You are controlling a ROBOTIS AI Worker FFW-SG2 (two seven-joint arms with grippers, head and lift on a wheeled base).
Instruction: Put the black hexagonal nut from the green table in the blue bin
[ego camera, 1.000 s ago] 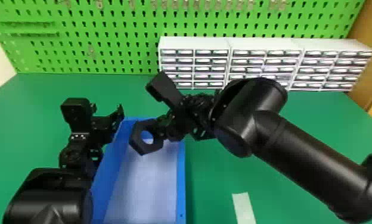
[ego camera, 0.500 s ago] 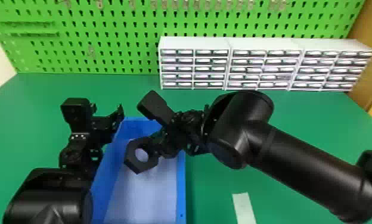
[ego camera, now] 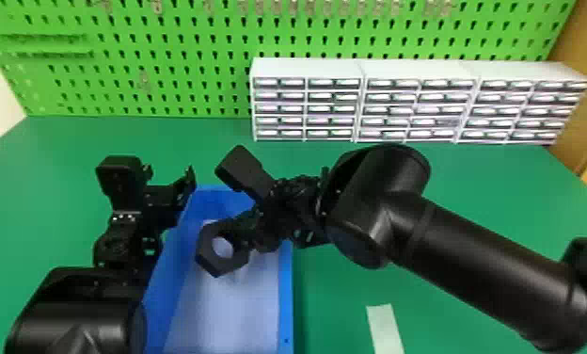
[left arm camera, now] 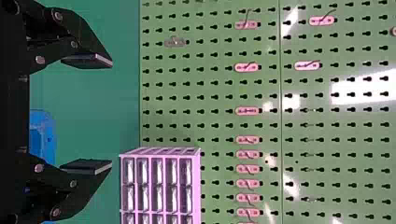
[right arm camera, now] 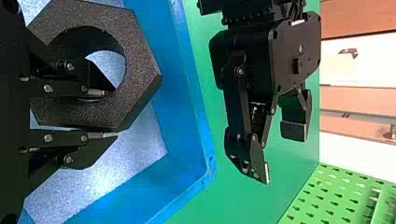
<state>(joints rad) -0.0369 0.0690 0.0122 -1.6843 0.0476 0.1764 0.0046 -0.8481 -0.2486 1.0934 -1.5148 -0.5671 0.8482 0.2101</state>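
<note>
Left of centre in the head view, the right tool (ego camera: 244, 237) grips the nut (ego camera: 209, 263) over the bin (ego camera: 286, 301). At centre left, the left tool (ego camera: 169, 174) hangs open, its arm hiding part of the bin's rim. Drawers (ego camera: 306, 103) stand upper right on the worktop (ego camera: 335, 301), before the pegboard (ego camera: 189, 56).

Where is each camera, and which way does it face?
Head view: on the head, facing forward and down at the green table; left arm, right arm show.
Left wrist view: left wrist, facing the pegboard; left tool shows.
Right wrist view: right wrist, facing into the bin; right tool, left tool show.
Head and right wrist share nut, bin.
</note>
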